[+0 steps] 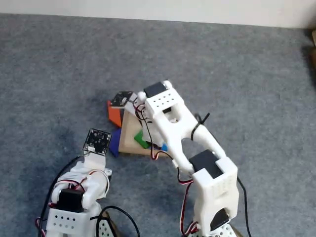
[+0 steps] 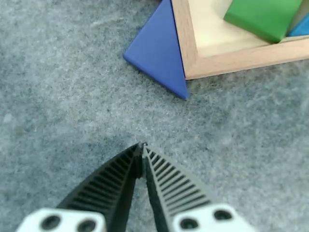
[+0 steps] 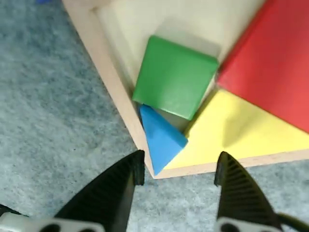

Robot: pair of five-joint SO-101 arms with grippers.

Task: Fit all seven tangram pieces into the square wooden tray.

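Observation:
The square wooden tray (image 3: 107, 72) holds a red piece (image 3: 275, 67), a yellow piece (image 3: 231, 135), a small light-blue triangle (image 3: 161, 137) and a green square (image 3: 174, 77) that lies tilted, partly on the triangle. My right gripper (image 3: 181, 166) hangs open just above that corner of the tray, holding nothing. A dark blue triangle (image 2: 159, 48) lies on the carpet against the tray's outer wall (image 2: 193, 48). My left gripper (image 2: 142, 147) is shut and empty, a short way from it. An orange piece (image 1: 114, 114) lies outside the tray (image 1: 129, 133).
Grey carpet (image 1: 59, 74) covers the whole work area. The right arm (image 1: 168, 118) stretches over the tray and hides much of it from above. The left arm (image 1: 81, 187) sits low at the near left.

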